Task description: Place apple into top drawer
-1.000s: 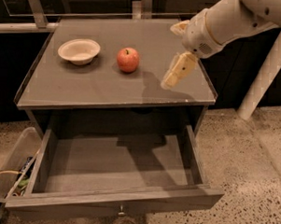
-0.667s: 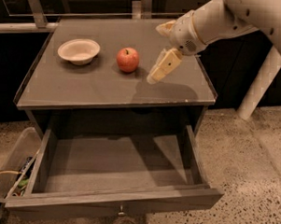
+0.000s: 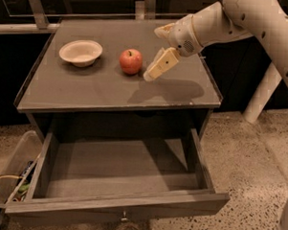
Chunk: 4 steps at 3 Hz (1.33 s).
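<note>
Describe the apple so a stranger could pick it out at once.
Find the grey table above the open drawer. On its top, the apple sits between the bowl and the pincer hovering close by. It is the only round red thing there.

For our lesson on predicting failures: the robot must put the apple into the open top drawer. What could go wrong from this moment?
1. The gripper hangs close beside the apple, on the side away from the bowl; a sideways nudge could roll the round apple toward that bowl.
2. The top drawer is open below the tabletop; an apple dropped early might bounce off its front rim onto the floor.
</note>
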Tool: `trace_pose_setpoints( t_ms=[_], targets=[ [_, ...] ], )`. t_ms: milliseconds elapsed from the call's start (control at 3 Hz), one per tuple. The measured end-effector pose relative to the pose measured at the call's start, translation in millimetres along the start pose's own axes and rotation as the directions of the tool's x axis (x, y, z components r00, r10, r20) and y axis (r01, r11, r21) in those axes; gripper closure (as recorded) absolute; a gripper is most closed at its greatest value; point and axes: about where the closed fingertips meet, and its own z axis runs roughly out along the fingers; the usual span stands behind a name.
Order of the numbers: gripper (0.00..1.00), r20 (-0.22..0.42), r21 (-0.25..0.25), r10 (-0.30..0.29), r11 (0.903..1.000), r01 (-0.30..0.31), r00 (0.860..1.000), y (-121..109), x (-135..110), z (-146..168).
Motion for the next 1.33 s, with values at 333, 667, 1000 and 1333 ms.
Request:
trace_pose_setpoints(
  t_ms=[333,667,1000,1333],
  targets=[
    [0.00,-0.007,0.010,-0.019,0.9998,0.019,1.000,3.3,-3.5,1.4],
    [0.00,-0.009,0.025,-0.005,0.9997,0.005,1.000,-7.5,1.7,23.0],
    [0.00,-0.018,0.033,0.038,0.9987,-0.037,0.999,-23.9,13.4,51.6],
    [0.00,-0.011,0.026,0.075,0.9969,-0.075,0.997,-35.1,18.8,74.6]
  ],
)
